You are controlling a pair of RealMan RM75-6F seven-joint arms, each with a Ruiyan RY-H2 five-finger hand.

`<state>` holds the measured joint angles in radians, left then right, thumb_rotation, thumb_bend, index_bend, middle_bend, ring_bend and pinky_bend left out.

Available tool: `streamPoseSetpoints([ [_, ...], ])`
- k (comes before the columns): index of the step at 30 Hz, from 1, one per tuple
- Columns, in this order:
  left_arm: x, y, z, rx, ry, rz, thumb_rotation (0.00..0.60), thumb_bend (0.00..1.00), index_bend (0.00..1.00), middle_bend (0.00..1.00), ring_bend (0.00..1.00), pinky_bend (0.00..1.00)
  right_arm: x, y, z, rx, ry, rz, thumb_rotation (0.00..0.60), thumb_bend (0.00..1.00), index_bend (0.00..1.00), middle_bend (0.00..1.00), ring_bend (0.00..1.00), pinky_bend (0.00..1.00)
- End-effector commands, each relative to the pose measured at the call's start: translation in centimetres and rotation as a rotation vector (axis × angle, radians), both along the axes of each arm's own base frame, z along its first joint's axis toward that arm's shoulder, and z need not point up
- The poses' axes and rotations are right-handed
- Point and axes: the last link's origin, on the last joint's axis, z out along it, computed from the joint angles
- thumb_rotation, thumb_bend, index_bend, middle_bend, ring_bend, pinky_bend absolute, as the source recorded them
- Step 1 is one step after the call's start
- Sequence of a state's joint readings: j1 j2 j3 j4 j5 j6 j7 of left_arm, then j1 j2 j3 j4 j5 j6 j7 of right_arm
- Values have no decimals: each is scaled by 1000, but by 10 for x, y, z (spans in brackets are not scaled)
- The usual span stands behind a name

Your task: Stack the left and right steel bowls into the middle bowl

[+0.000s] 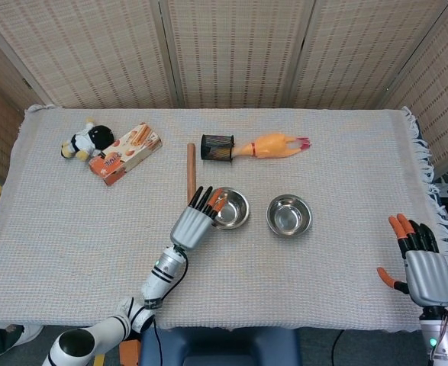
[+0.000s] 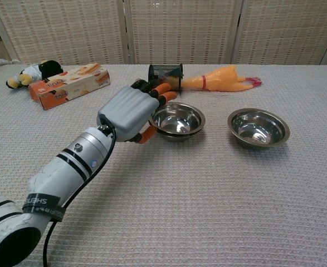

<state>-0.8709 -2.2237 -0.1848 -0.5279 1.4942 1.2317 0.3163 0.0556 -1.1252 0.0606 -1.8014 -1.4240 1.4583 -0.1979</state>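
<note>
at about 10 o'clock on the table (image 1: 56, 252) lie a plush toy (image 1: 86, 142) and an orange snack box (image 1: 124, 152); the print on the box is too small to read. from 7 o'clock the left arm (image 2: 68, 167) reaches slanting toward the centre, and on its lower sleeve the letters "shens" can be read in the chest view. the left hand (image 1: 197, 221) shows its grey back upward, and its fingers (image 2: 162, 89) lie over the near-left rim of the middle bowl (image 1: 233, 207). whether they clamp the rim or only rest on it i cannot tell. a second rim seems to sit inside this bowl, so the left bowl looks nested there. just behind the hand stands a wooden stick (image 1: 191, 169), at 12 o'clock a black mesh cup (image 1: 217, 147) on its side, touching a rubber chicken (image 1: 273, 145). the right bowl (image 1: 289, 215) sits alone near the middle one, not touching. open cloth lies around it toward 3 and 6 o'clock. at 4 o'clock, by the fringed table edge, the right hand (image 1: 422, 263) is held flat with fingers released and apart, grasping nothing.
</note>
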Motion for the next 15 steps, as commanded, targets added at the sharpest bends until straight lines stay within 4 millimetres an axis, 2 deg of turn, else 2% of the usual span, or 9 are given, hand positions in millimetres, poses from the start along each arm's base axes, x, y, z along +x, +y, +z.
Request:
streamPoseSetpoints([
  [1, -14, -16, 19, -28, -32, 24, 600, 453, 0, 0, 0, 103, 2, -1, -9, 30, 15, 11, 600, 116, 0, 0, 0, 0],
  [6, -26, -46, 53, -58, -45, 32, 600, 450, 0, 0, 0, 103, 8, -8, -32, 99, 46, 47, 600, 115, 0, 0, 0, 0],
  [11, -63, -76, 103, -27, -39, 121, 600, 447, 0, 0, 0, 103, 23, -34, -64, 158, 106, 150, 600, 118, 0, 0, 0, 0],
  [14, -73, -82, 113, -19, -44, 141, 600, 444, 0, 0, 0, 103, 26, -40, -71, 161, 128, 172, 600, 121, 17, 0, 0, 0],
  [15, -80, -85, 119, -7, -46, 154, 600, 443, 0, 0, 0, 102, 28, -44, -75, 165, 135, 183, 600, 122, 52, 0, 0, 0],
])
